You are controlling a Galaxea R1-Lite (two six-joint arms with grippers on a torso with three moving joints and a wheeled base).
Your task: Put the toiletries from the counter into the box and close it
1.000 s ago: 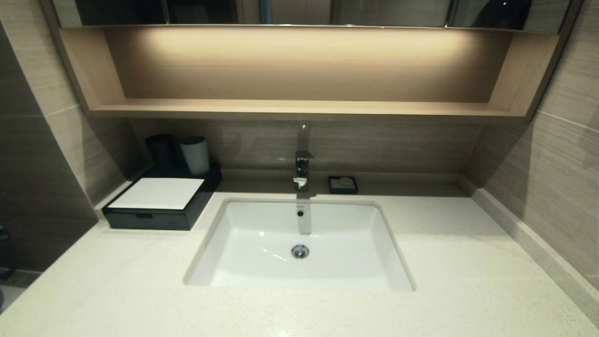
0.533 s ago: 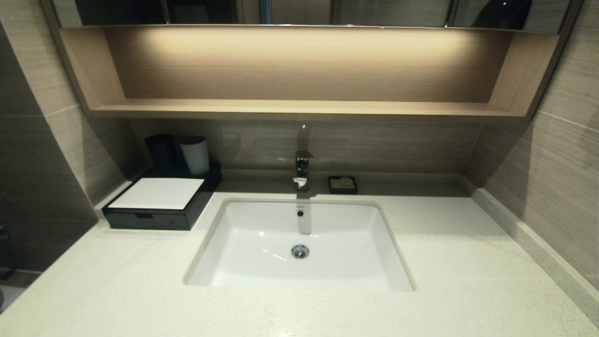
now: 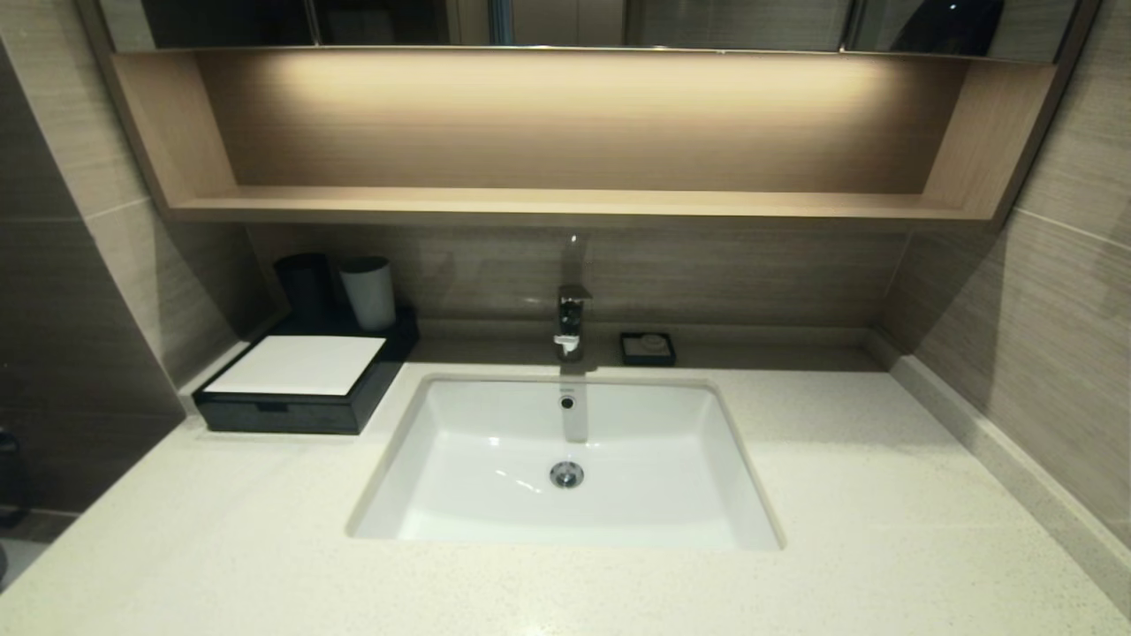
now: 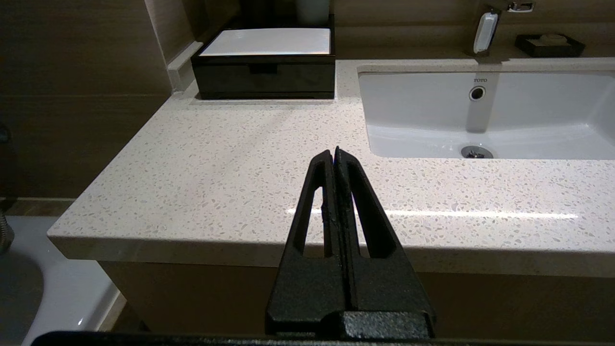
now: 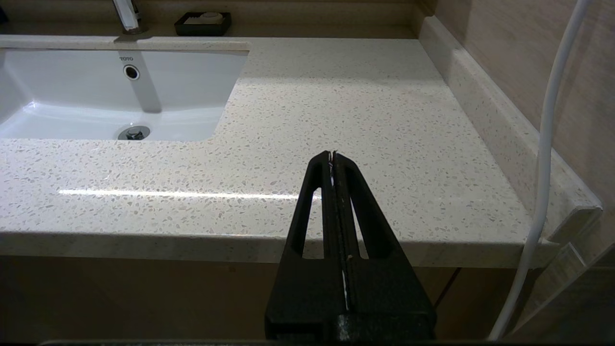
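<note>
Left tool [image 4: 335, 153] pressed together, pinching nothing, hanging just short of the front edge of the surface [image 4: 230, 163]. Right tool [image 5: 331, 154] likewise closed tip to tip and empty, parked before the same edge, further along on the far side of the sink [image 4: 432, 105].

Straight ahead of both tools: bare speckled stone only. No toiletries to be seen anywhere on it, in any view (neither the slim sachets nor the short one), so either already inside or out of sight; cannot tell which.

Beyond the left tool, well apart and slightly off to its outer side: the box [image 4: 264, 62], black, flat, white panel on top, pushed back into the wall corner. Drawer front [image 4: 263, 81] flush with the body, so closed by the look of it.

Judged to handle as stiff and probably light, apt to skid on the polished stone if tugged. Best hold for opening: the small notch [image 4: 262, 69] at the top centre of the drawer front, with a fingertip hooked in rather than a pinch on the glossy sides.

Behind the box, two cups [image 3: 369, 291]; further along the back wall, faucet [image 4: 484, 31] and soap dish [image 4: 549, 44].
</note>
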